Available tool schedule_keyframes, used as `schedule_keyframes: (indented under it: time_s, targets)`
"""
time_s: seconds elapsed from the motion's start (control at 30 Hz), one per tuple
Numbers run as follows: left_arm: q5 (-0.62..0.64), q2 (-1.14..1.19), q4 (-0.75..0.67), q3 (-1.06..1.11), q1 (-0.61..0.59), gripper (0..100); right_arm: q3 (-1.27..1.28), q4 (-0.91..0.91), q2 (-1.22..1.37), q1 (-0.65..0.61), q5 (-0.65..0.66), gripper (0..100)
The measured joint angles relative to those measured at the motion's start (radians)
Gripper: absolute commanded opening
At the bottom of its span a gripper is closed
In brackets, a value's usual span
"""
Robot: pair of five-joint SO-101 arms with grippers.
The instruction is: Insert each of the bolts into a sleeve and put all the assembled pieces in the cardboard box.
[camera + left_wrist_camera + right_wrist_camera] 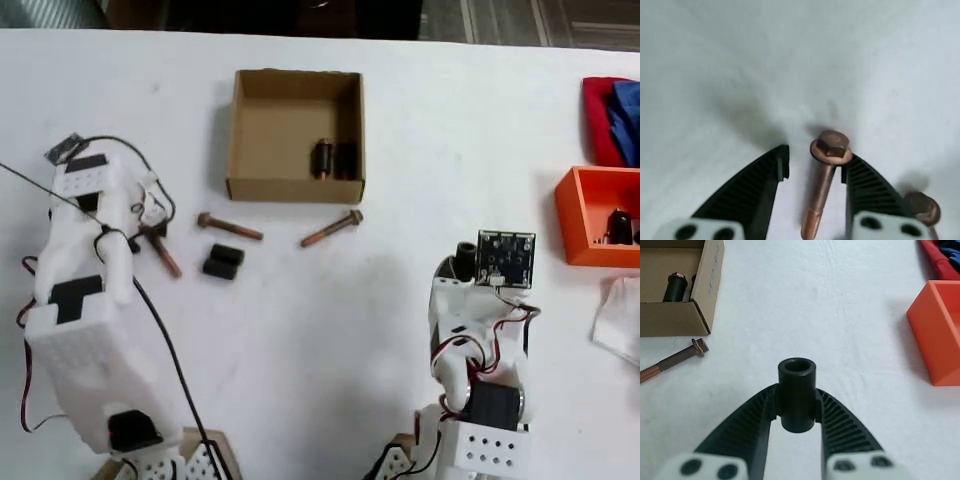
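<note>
From above, the cardboard box (240, 135) sat open on the white worktop (330, 330), with two assembled pieces (333, 158) lying in the corner nearest the right arm (475, 340). Just in front of the box lay the middle bolt (230, 227) and the right bolt (332, 229), with two loose sleeves (223, 261) just beside the middle bolt. The left bolt (163, 252) lay at the tip of the left arm (80, 260). The right arm stood well apart from these, with the held sleeve (465, 254) at its tip. An orange bin (590, 215) sat near the worktop's edge

In the left wrist view, the left gripper (815, 164) was spread, and the left bolt lay on the worktop between its fingers, its head close against one finger; whether they touched could not be told

In the right wrist view, the right gripper (797, 412) pinched the held sleeve upright, its bore open on top. Beyond it were the box with the assembled pieces inside, the right bolt just outside the box wall, and the orange bin off to the other side
</note>
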Motion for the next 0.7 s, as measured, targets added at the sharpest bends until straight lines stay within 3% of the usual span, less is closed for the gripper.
schedule_keyframes:
  time_s: [0.2, 0.53, 0.7]
  targets:
    - [0.005, 0.026, -0.003, -0.006, 0.011, 1, 0.000, 0.000, 0.000, 0.000, 0.000, 2.3]
    - [0.011, 0.051, 0.020, -0.066, 0.023, 2, 0.000, 0.000, 0.000, 0.000, 0.000, 2.3]
    - [0.008, 0.044, 0.233, -0.183, 0.078, 2, 0.000, 0.000, 0.000, 0.000, 0.000, 2.3]
